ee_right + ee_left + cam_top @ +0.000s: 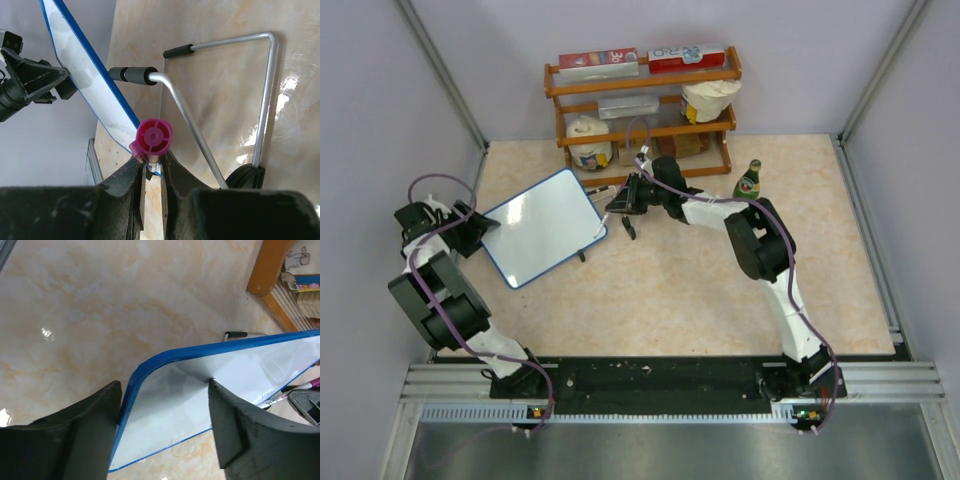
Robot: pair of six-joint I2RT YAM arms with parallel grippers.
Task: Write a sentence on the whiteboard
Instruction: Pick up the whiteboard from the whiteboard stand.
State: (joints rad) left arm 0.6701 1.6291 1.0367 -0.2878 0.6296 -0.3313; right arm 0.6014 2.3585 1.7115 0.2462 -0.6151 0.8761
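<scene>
Whiteboard (542, 225): front-left of shelf (642, 105), tilted, no writing on the face that we can see.
Left gripper (164, 387): fingers closing over the board corner far from shelf, to steady it.
Right gripper (151, 161): pinched on magenta-ended marker (151, 137), just in front of shelf, beside the board edge.
Done: marker in hand.
Remaining: we judge the whole sentence; tip not on the face.

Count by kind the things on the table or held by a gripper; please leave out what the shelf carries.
Blue-framed rectangular whiteboard: 1
Pink-capped marker pen: 1
Green glass bottle: 1
Brown wooden shelf rack: 1
Metal wire stand: 1
Total: 5
</scene>
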